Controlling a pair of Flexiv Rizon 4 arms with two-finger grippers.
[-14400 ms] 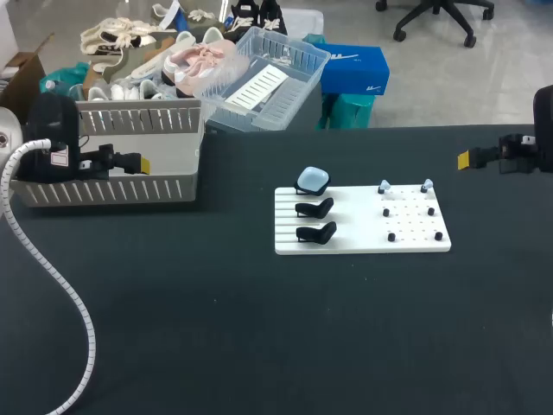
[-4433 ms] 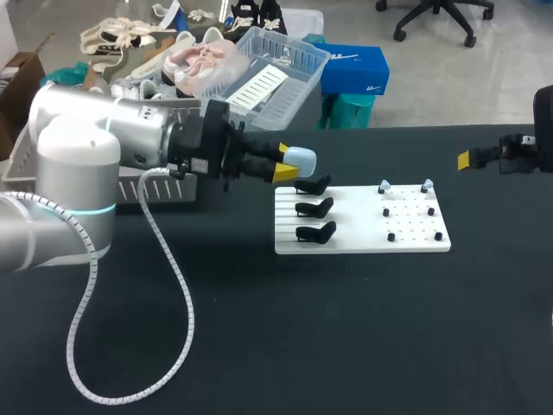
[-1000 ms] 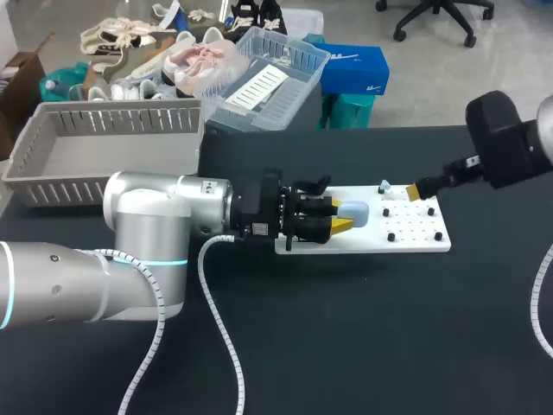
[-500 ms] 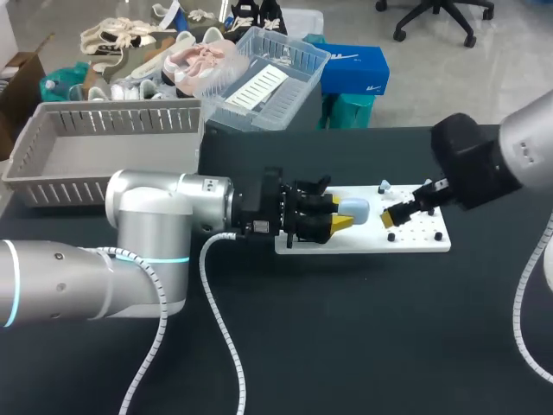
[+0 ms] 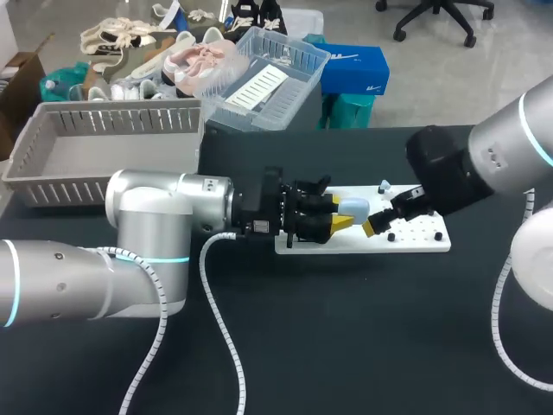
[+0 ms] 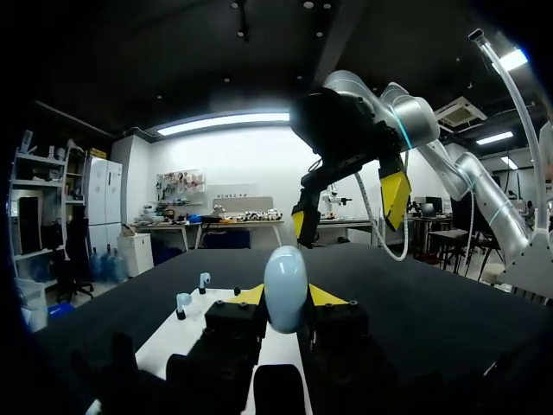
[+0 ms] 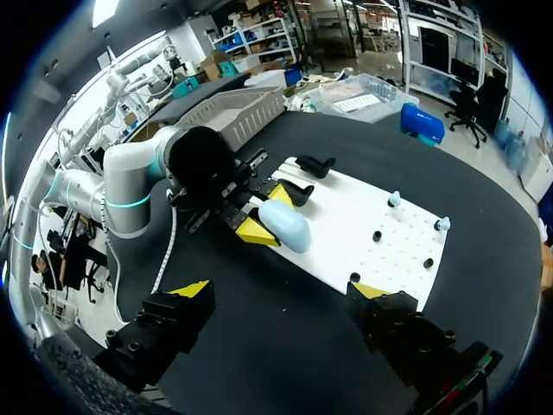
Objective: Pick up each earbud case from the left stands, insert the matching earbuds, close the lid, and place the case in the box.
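My left gripper (image 5: 342, 217) is shut on a pale blue earbud case (image 5: 355, 208), lid closed, held just above the white board (image 5: 415, 241). The left wrist view shows the case (image 6: 285, 288) upright between the yellow tips. My right gripper (image 5: 378, 221) stands wide open right beside the case, nothing between its fingers. In its own view the case sits ahead of the right gripper (image 7: 281, 294). Two pale earbuds (image 7: 394, 198) (image 7: 443, 224) sit on pegs at the board's far edge. Two black stands show; the other is hidden behind my left gripper.
A grey slatted basket (image 5: 52, 177) stands at the table's back left. Small black pegs (image 5: 415, 227) dot the board's right half. The left arm's white cable (image 5: 220, 337) trails over the dark tabletop at the front.
My right arm has swung left from the board's far right end to just beside the case, still open. The left arm has picked up the case and moved it over the board.
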